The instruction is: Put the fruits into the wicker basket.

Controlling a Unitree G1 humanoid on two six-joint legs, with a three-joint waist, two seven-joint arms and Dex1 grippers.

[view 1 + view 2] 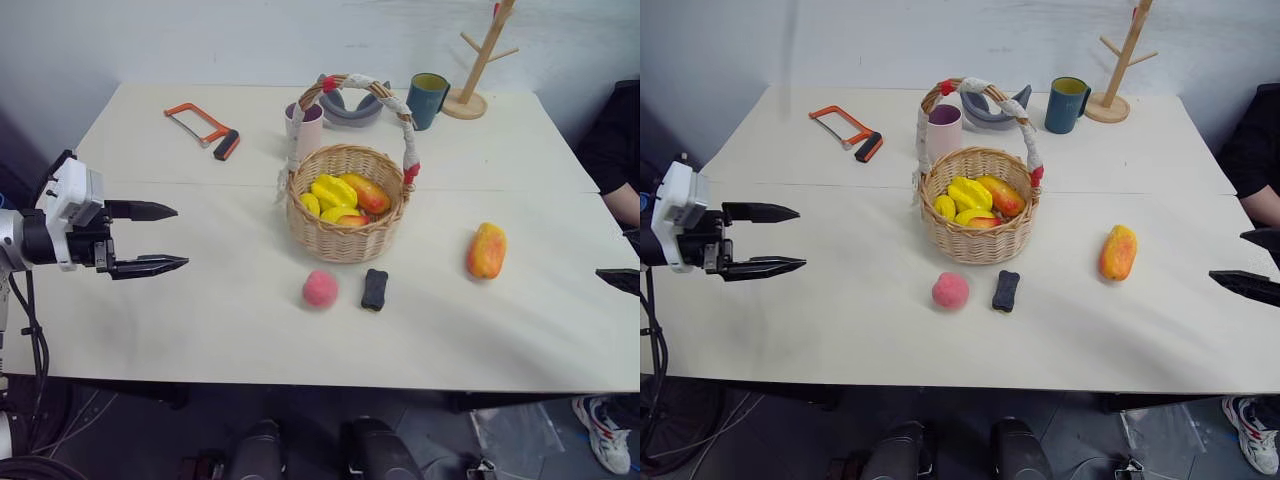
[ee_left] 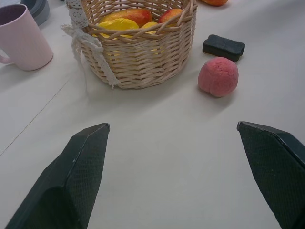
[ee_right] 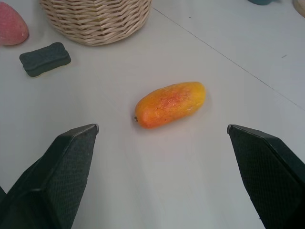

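The wicker basket (image 1: 346,205) stands mid-table with yellow and orange fruit inside it. A pink-red peach (image 1: 320,288) lies on the table just in front of the basket. An orange-yellow mango (image 1: 486,250) lies to the basket's right. My left gripper (image 1: 170,238) hovers open over the table's left side, well left of the peach, nothing between its fingers. My right gripper (image 3: 162,128) is open at the table's right edge, facing the mango with a gap to it; one black fingertip (image 1: 618,279) shows in the left eye view.
A small black block (image 1: 375,289) lies between peach and mango. Behind the basket stand a pink cup (image 1: 305,125), a grey U-shaped object, a dark teal mug (image 1: 427,99) and a wooden mug tree (image 1: 478,62). An orange hacksaw (image 1: 203,128) lies back left. A person's sleeve (image 1: 620,150) is at the right edge.
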